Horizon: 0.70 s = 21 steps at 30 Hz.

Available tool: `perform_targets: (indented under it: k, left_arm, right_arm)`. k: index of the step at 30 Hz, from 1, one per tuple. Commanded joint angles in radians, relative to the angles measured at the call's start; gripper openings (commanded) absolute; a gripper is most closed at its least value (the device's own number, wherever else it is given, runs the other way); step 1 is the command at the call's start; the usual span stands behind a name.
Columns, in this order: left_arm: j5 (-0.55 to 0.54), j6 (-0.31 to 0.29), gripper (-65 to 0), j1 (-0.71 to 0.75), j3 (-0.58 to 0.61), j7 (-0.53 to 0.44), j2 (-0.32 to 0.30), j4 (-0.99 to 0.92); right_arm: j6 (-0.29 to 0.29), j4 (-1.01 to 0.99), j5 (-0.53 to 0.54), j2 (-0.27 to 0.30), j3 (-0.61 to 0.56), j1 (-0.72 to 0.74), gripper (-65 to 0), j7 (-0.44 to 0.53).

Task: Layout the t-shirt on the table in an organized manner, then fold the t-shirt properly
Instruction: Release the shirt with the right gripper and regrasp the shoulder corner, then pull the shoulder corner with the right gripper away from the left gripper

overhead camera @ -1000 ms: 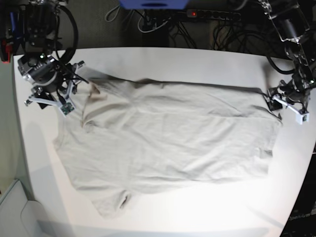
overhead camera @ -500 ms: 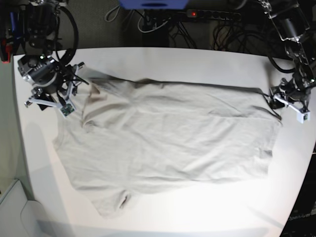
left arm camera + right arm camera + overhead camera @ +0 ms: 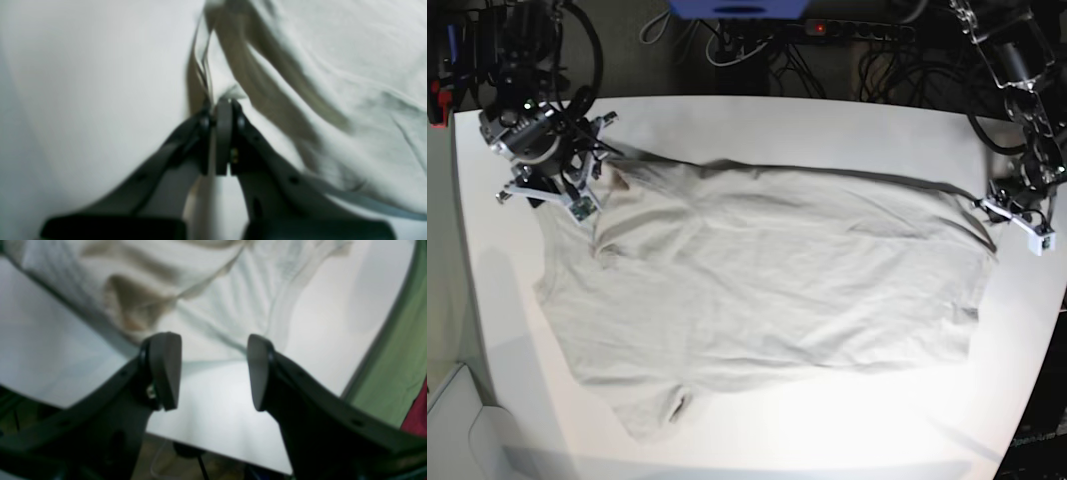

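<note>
The light grey-beige t-shirt (image 3: 767,270) lies spread nearly flat on the white table (image 3: 827,125), neck end to the left and hem to the right. My left gripper (image 3: 987,207) is at the hem's far right corner. In the left wrist view it (image 3: 220,111) is shut on a lifted fold of the t-shirt (image 3: 333,66). My right gripper (image 3: 587,178) hovers at the shirt's far left shoulder. In the right wrist view it (image 3: 211,370) is open and empty, with the t-shirt (image 3: 217,290) just beyond its fingertips (image 3: 165,370).
Cables and a power strip (image 3: 857,30) lie on the dark floor behind the table's far edge, with a blue object (image 3: 737,8) beside them. The table's edge (image 3: 200,453) shows under my right gripper, and a green surface (image 3: 393,366) lies to its right.
My right gripper has moved slightly, toward the shirt's far left shoulder. My left gripper has closed on the hem corner.
</note>
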Motion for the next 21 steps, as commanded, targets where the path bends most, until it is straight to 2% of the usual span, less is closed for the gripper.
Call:
perform_targets:
  k: [1,8,21]
  left_arm:
    - [-0.005,0.003,-64.7,-0.013,-0.005,-0.014,-0.022,0.018]
    - [-0.005,0.003,-64.7,-0.014,-0.005,-0.012,-0.022,0.016]
    - [-0.005,0.003,-64.7,-0.008,-0.005,-0.012,-0.027,0.014]
  right_arm:
    - [-0.004,0.018,0.013,0.004,-0.021,-0.007,-36.2,0.019]
    - [-0.004,0.022,0.013,0.001,-0.100,-0.041,-36.2,0.019]
    - [-0.004,-0.020,0.013,-0.022,-0.107,0.030,-36.7,0.026]
